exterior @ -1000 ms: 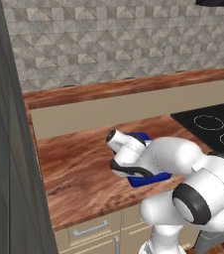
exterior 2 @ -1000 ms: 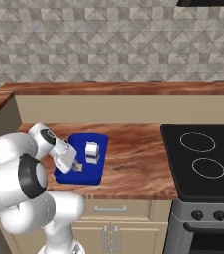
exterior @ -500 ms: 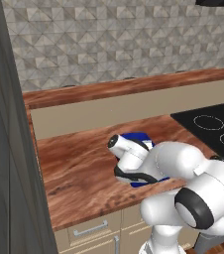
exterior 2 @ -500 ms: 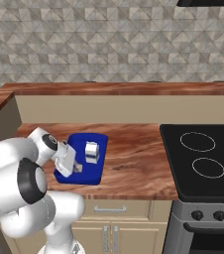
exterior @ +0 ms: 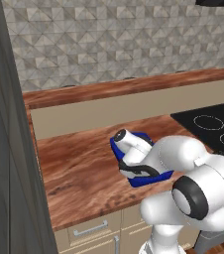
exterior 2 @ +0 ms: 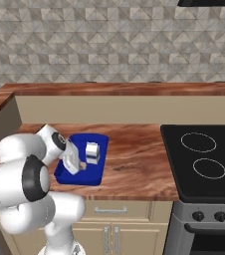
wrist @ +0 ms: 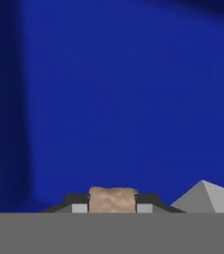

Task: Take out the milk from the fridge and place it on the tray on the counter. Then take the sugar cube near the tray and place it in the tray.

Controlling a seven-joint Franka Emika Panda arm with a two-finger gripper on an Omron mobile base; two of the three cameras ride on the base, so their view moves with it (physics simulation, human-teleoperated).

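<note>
beige sugar cube (wrist: 113, 199) pinched between fingertips of hand (exterior 2: 80, 166), low over blue tray (exterior 2: 95, 175) floor. milk (exterior 2: 92, 153) upright in tray, just right of hand. tray on wood counter (exterior 2: 134, 167), left of stovetop (exterior 2: 204, 159).

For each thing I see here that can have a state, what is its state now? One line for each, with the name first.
gripper: shut on the sugar cube, over the tray floor.
sugar cube: held between the fingertips, above the tray.
milk: upright inside the tray.
tray: on the counter, holding the milk.
counter: carries the tray, left of the stovetop.
stovetop: nothing on its rings.
</note>
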